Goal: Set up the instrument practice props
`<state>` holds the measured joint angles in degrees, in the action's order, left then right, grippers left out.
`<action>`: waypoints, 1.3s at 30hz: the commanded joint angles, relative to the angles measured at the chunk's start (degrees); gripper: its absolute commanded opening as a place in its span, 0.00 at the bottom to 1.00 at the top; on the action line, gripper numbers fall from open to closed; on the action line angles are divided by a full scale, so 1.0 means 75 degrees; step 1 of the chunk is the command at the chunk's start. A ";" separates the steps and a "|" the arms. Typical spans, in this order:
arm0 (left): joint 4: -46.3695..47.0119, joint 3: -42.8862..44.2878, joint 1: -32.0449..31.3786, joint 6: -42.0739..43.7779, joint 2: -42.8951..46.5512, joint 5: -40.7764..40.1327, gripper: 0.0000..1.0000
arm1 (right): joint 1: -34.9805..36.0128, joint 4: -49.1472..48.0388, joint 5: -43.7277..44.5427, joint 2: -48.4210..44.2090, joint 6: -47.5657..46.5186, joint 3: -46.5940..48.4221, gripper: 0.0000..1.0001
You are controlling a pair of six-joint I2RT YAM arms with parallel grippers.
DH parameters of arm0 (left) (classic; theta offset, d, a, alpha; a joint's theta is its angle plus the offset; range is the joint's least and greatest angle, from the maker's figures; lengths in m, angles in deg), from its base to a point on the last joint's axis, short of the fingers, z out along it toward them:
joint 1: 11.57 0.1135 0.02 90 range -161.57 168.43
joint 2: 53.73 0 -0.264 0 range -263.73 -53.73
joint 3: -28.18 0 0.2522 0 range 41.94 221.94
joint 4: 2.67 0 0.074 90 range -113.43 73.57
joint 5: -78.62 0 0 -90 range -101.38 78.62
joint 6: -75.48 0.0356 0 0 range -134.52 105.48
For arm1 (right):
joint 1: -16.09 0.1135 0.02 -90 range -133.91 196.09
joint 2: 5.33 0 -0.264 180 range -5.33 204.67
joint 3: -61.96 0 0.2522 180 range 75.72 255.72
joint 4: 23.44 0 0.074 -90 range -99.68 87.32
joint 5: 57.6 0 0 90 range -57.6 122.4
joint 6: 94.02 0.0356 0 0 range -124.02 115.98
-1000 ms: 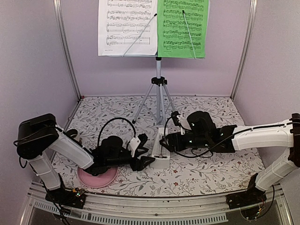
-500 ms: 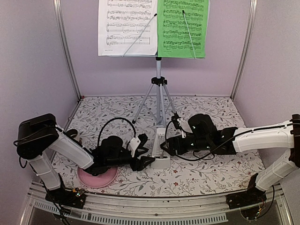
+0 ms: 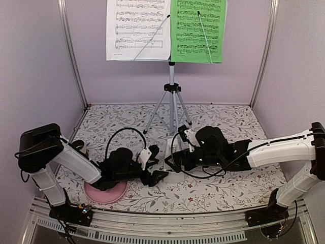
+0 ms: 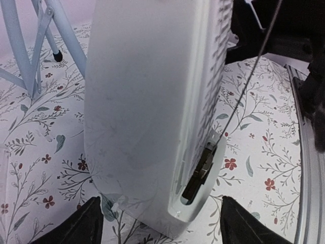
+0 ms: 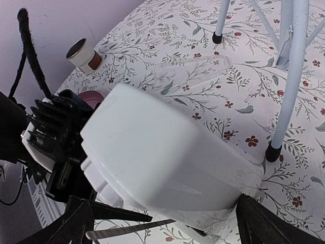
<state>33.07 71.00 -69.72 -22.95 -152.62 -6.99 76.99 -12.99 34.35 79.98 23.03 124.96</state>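
Note:
The pale-blue music stand on its silver tripod [image 3: 172,99] stands at the back, holding the white sheet [image 3: 137,28] and the green sheet [image 3: 198,28]. The white pyramid metronome [image 3: 173,176] stands upright on the floral cloth between my two arms; it fills the left wrist view [image 4: 147,101] and the right wrist view [image 5: 162,157]. My left gripper [image 3: 158,164] [image 4: 162,226] is open, its fingers either side of the metronome's base end with gaps. My right gripper [image 3: 175,158] [image 5: 167,226] is open and straddles the metronome from the other side. The thin metal pendulum rod [image 5: 127,232] sticks out.
A pink plate [image 3: 104,193] lies under my left arm. A small beige cup [image 5: 84,55] stands at the far left. A clear plastic piece [image 5: 190,71] lies on the cloth. Tripod legs [image 5: 287,76] [image 4: 35,51] stand just behind the metronome.
My right gripper has moved left and over the metronome, so its fingers now straddle it. The left arm has barely moved.

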 commanded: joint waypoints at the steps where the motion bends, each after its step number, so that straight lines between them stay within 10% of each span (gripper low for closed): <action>1: 0.0238 -0.0208 -0.0111 -0.0014 0.0297 -0.0304 0.85 | 0.0151 0.0104 0.0627 0.0028 0.0236 0.0177 0.97; 30: 0.0027 -0.0187 -0.0100 0.0002 0.0568 -0.0571 0.93 | -0.1351 0.1270 0.1306 -0.2657 0.0824 -0.2107 0.85; 39: -0.0044 -0.0137 -0.0082 0.0010 0.0555 -0.0611 0.93 | -0.1136 0.0277 0.0156 -0.2702 0.0056 -0.1951 0.98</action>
<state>32.61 69.12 -69.81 -23.16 -149.11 -11.04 66.15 -6.65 39.49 58.63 25.52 108.35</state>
